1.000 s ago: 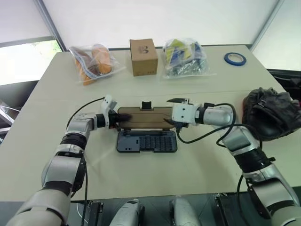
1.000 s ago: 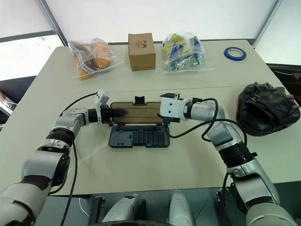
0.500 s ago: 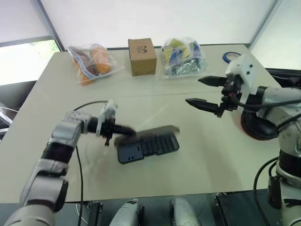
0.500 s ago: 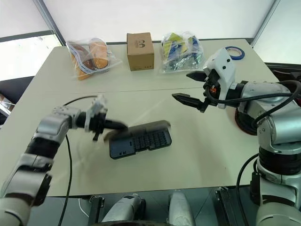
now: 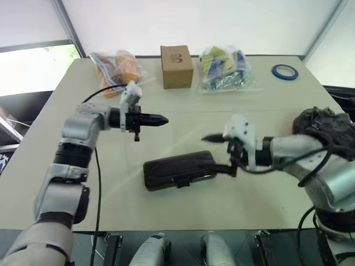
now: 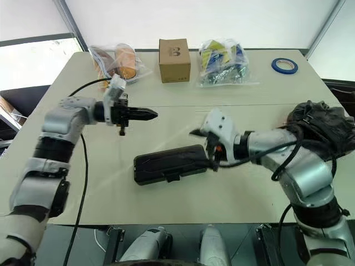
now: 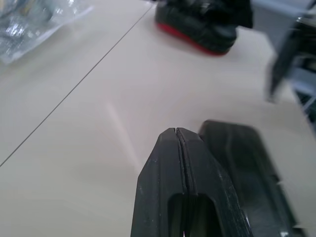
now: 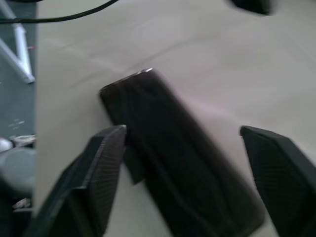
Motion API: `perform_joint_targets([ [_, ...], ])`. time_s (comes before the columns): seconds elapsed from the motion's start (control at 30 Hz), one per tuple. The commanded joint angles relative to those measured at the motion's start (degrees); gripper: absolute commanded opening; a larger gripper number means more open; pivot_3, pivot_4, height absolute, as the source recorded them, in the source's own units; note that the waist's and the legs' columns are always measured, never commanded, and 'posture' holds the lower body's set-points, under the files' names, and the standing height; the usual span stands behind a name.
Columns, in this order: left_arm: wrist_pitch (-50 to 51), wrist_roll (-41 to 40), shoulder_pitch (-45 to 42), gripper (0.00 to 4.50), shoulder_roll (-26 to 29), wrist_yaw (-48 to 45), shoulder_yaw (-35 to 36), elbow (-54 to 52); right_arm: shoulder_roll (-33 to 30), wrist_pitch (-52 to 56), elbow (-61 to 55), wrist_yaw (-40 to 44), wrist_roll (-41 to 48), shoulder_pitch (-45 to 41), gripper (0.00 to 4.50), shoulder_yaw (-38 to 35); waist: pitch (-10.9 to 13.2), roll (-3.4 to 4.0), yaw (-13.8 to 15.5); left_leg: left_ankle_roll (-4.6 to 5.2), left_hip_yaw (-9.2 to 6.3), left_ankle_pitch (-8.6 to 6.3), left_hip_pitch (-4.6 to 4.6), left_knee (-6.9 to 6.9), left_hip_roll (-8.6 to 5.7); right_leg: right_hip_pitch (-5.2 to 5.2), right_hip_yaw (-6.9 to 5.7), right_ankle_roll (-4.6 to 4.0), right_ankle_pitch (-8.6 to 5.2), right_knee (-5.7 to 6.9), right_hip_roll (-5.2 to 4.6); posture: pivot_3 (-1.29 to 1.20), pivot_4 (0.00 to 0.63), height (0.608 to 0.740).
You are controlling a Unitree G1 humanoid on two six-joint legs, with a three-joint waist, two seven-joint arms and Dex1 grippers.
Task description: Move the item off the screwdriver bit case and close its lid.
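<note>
Left eye view: one case [image 5: 178, 170] lies flat on the table [image 5: 111, 188] with its lid [image 5: 183, 164] down, just beside the right gripper [image 5: 221, 153], whose two fingers stand apart, one above the case's end and one at it. One glove [image 5: 327, 128] sits well behind that arm, off the case. The left gripper [image 5: 162, 119], fingers pressed together, hangs above the table, apart from the case. Beyond it are two bags [image 5: 224, 68], one box [image 5: 177, 66] and one tape roll [image 5: 284, 71]. A second ago the lid lay open and both grippers were at its ends; now it is closed.

Left wrist view: the shut fingers [image 7: 182, 163] point over the case [image 7: 247, 163] toward the glove [image 7: 202, 24].

Right wrist view: the spread fingers [image 8: 106, 168] flank the case [image 8: 182, 163] on the pale beige tabletop.
</note>
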Motion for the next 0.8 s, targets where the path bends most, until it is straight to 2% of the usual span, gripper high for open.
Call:
perform_joint_targets([
  [0.03, -9.30, 5.78, -2.96, 0.00, -1.64, 0.12, -3.06, 7.61, -0.30, -3.04, -2.47, -1.11, -1.44, 3.42, 1.59, 5.06, 0.01, -0.01, 0.00, 0.00, 0.00, 0.00, 0.00, 0.01, 0.00, 0.00, 0.00, 0.00, 0.00, 0.00, 0.00, 0.00, 0.150, 0.740],
  [0.13, -14.28, 9.79, -5.00, 0.00, -4.27, -3.16, -6.86, 14.24, -0.52, -5.97, -1.73, -3.34, -5.67, 7.37, 0.03, 11.14, 0.00, -0.02, 0.13, 0.00, 0.00, 0.00, -0.01, 0.01, -0.01, -0.02, -0.01, 0.00, 0.00, 0.01, 0.00, 0.00, 0.150, 0.740],
  [0.33, -19.80, 14.58, -8.19, 0.00, -7.39, -8.16, -10.16, 22.38, 3.15, -6.20, -0.56, -8.96, -8.92, 7.91, 0.03, 14.62, 0.01, -0.04, -0.11, 0.00, 0.00, 0.00, -0.02, 0.05, -0.01, -0.01, -0.01, 0.00, 0.00, 0.01, 0.02, 0.00, 0.150, 0.740],
  [0.5, -23.05, 17.68, -9.94, 0.00, -9.72, -9.56, -10.97, 27.43, 6.92, -8.76, 5.47, -13.46, -14.28, 5.66, 0.03, 16.95, 0.00, -0.06, -0.30, 0.00, 0.01, 0.00, -0.01, 0.05, -0.02, -0.01, -0.01, 0.00, 0.00, 0.03, 0.02, 0.00, 0.150, 0.740],
  [0.63, -24.16, 19.68, -9.36, 0.00, -11.02, -12.63, -12.43, 28.27, 8.44, -9.60, 8.36, -15.19, -16.56, 4.61, 0.03, 17.42, -0.02, -0.10, -0.39, 0.00, -0.01, 0.00, -0.01, 0.06, -0.01, -0.03, -0.02, 0.00, 0.00, 0.07, 0.03, 0.00, 0.150, 0.740],
  [0.8, -24.13, 20.59, -4.49, 0.00, -11.15, -17.61, -15.85, 24.37, 9.53, -9.73, 9.97, -16.95, -18.56, 4.46, 0.03, 17.90, -0.07, -0.16, -1.44, 0.00, -0.04, 0.00, 0.07, -0.02, 0.01, -0.01, -0.02, 0.00, 0.00, 0.11, 0.04, 0.00, 0.150, 0.740],
])
